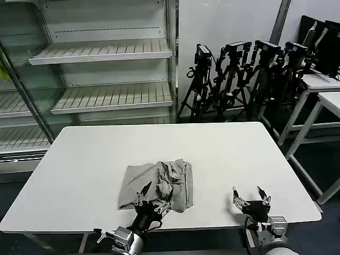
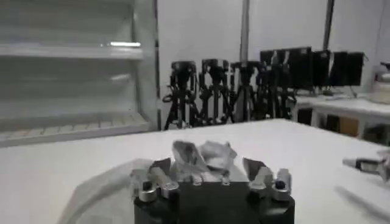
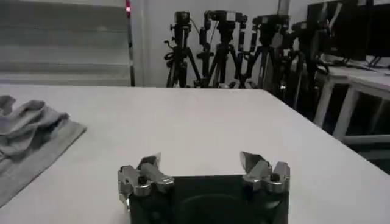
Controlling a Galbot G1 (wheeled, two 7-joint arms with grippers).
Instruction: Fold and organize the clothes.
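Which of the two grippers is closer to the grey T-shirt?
The left gripper. It is open at the near edge of the crumpled T-shirt, while the right gripper, also open, is over bare table well to the shirt's right.

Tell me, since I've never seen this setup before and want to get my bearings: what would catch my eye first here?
A crumpled light grey T-shirt lies alone on the white table, toward its near edge. The left gripper, open, sits at the shirt's near hem, while the right gripper, also open, waits over bare table off to the right. Behind the table stand empty white shelves and a cluster of black tripods.
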